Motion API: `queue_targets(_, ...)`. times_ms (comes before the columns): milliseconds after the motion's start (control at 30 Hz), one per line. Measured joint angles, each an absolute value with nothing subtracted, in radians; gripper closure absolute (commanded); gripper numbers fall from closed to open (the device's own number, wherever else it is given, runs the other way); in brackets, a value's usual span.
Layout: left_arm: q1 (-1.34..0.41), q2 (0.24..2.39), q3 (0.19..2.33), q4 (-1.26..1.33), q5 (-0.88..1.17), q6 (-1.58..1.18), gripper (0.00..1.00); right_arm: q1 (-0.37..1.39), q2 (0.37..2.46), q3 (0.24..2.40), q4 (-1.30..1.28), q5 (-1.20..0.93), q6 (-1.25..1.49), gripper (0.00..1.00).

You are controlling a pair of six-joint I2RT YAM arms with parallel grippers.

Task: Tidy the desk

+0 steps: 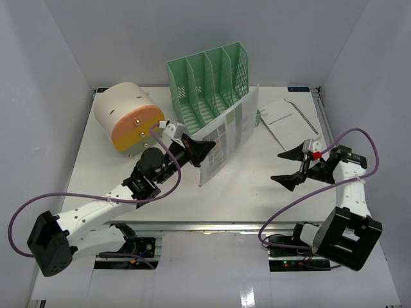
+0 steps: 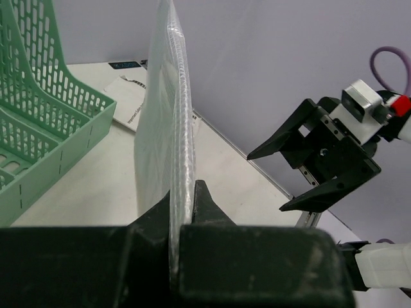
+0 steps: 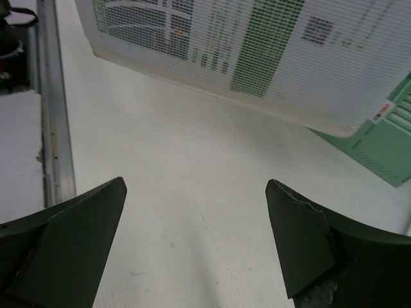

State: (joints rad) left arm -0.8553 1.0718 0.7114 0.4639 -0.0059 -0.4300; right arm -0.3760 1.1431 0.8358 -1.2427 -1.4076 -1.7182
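The large flat white rectangular desk lies between white walls, long axis left to right, with its railed front edge toward the arm bases. A green mesh file rack stands at its back, slots facing up. The left gripper is clamped on an upright plastic-sleeved printed sheet beside the rack (whether they touch, I cannot tell). The right gripper is spread wide, holding nothing.

We can make out no words. The sheet carries tables, green bars and a QR-like square, all blurred; its red-and-white sticker is illegible. The paper and a dark label on the bench are printed too small.
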Motion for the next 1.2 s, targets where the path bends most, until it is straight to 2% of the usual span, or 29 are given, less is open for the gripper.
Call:
queue_targets(167, -0.813, 1.048, 0.759, 0.417, 0.094, -0.394, 1.00, -0.267, 1.255, 0.965, -1.273, -1.443, -1.643, 0.10)
queue_targets(367, -0.813, 1.035, 0.917, 0.233, 0.232, -0.218, 1.00, -0.228, 1.288, 1.145, -1.295, -1.456, -1.657, 0.10)
queue_targets(733, -0.808, 0.812, 0.895, 0.065, 0.293, -0.108, 1.00, -0.232, 1.445, 1.467, -1.288, -1.469, -1.568, 0.10)
queue_targets(933, -0.807, 0.791, 0.864, 0.050, 0.305, -0.110, 1.00, -0.209, 1.446, 1.521, -1.287, -1.471, -1.518, 0.09)
queue_targets(1133, -0.807, 0.791, 0.863, 0.044, 0.313, -0.113, 1.00, -0.025, 1.436, 1.521, -1.287, -1.470, -1.496, 0.02)
queue_targets(1167, -0.807, 0.791, 0.863, 0.044, 0.314, -0.113, 1.00, 0.005, 1.432, 1.521, -1.287, -1.470, -1.493, 0.01)
queue_targets(1200, -0.807, 0.789, 0.863, 0.045, 0.317, -0.113, 1.00, 0.025, 1.426, 1.521, -1.287, -1.470, -1.491, 0.05)
